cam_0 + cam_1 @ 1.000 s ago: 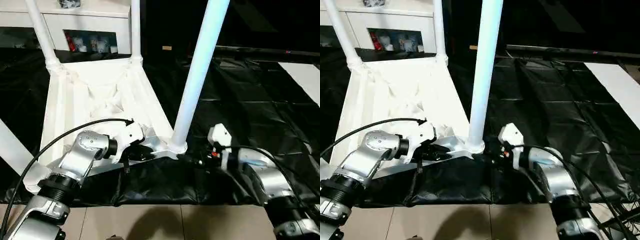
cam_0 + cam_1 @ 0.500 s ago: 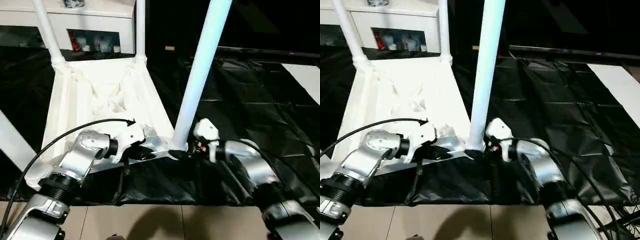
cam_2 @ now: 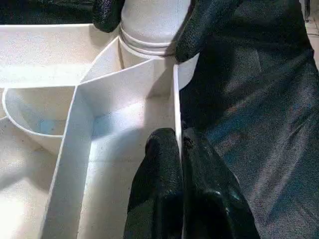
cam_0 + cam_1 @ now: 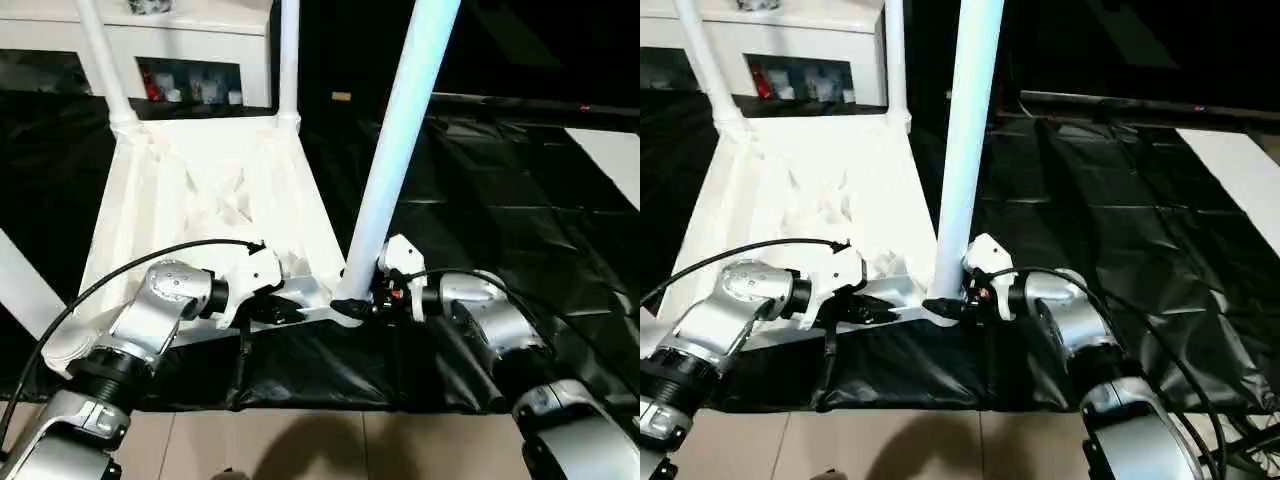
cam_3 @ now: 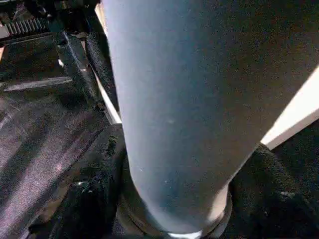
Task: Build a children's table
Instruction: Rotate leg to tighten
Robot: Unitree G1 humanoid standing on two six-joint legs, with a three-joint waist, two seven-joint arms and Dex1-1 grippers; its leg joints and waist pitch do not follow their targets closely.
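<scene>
Left eye view: the children's table lies upside down on the black-covered work table, ribbed underside up, four legs standing up from its corner sockets. The near-right leg rises tall and leans slightly right. Left gripper sits at the near edge of the tabletop, clenched on the thin rim wall, silver forearm coming in low from the near left, wrist bent toward the right. Right gripper is at the foot of the near-right leg, black fingers set either side of the leg base; forearm comes in from the near right, wrist turned left.

Right eye view: same layout. A white cabinet stands at the far left behind the work table.

Left wrist view: left gripper's fingers are pressed together with the white rim wall pinched between them, black cover beside it. Beyond, the right gripper's fingertips flank the round corner socket holding the leg.

Right wrist view: the leg passes up between the right gripper's two fingers, one on each side at the flared base, spread about the leg's width; whether they press on it or just sit beside it can't be told.
</scene>
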